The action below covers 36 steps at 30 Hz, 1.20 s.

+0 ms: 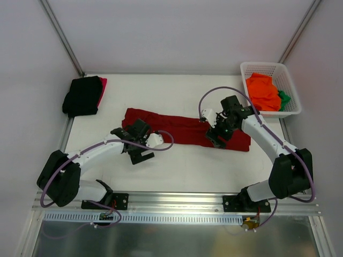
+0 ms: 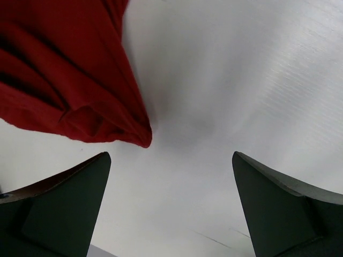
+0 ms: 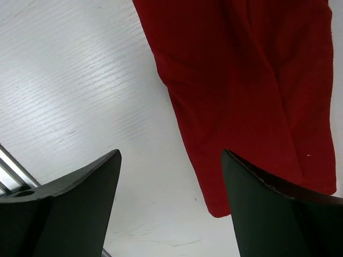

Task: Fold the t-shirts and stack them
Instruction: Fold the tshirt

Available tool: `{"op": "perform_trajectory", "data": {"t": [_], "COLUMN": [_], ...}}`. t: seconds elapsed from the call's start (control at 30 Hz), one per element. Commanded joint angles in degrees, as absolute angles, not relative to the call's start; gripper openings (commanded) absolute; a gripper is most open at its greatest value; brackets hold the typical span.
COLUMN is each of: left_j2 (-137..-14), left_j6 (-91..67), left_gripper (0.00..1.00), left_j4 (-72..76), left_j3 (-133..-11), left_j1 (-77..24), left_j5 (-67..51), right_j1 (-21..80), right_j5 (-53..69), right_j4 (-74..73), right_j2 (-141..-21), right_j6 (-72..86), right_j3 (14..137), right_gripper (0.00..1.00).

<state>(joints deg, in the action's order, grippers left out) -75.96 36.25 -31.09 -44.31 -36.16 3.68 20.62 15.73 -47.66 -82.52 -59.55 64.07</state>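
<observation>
A dark red t-shirt (image 1: 182, 128) lies as a long folded strip across the middle of the table. My left gripper (image 1: 140, 155) hovers open just in front of its left end. In the left wrist view that end of the dark red cloth (image 2: 59, 80) sits up and to the left of the gripper (image 2: 171, 160), with bare table between the jaws. My right gripper (image 1: 217, 139) is open over the strip's right end. In the right wrist view the cloth's corner (image 3: 252, 80) reaches down beside the right finger of the gripper (image 3: 170, 155). Neither gripper holds anything.
A folded black t-shirt (image 1: 81, 95) lies at the far left with a bright red one (image 1: 103, 84) showing beneath it. A white lattice basket (image 1: 257, 65) at the far right holds an orange t-shirt (image 1: 262, 92) and a green one (image 1: 284, 98). Walls close in on the table's sides.
</observation>
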Motion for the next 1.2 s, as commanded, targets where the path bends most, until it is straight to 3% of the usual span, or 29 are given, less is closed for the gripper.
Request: {"op": "perform_trajectory", "data": {"t": [0.0, 0.37, 0.83, 1.17], "left_j2": [-72.79, -59.42, -70.13, -66.71], "left_j6": [34.46, 35.15, 37.88, 36.83], "left_gripper": [0.99, 0.99, 0.99, 0.97], "left_j4": [-28.21, -21.54, -15.03, -11.26], "left_j3": [-44.56, -41.40, -36.39, -34.81], "left_j1": [-36.30, -37.35, -37.35, -37.35], "left_j5": [10.21, 10.46, 11.86, 12.56], "right_j1": [21.18, 21.62, 25.66, 28.12], "right_j5": [16.00, 15.03, 13.10, 11.52], "right_j4": [-46.06, -43.77, -41.93, -39.64], "right_j2": [-82.53, -83.93, -84.20, -84.37], "right_j6": [-57.92, -56.87, -53.79, -52.12], "right_j3": [63.99, 62.67, 62.93, 61.79], "right_gripper": [0.79, 0.79, 0.78, 0.78]}}
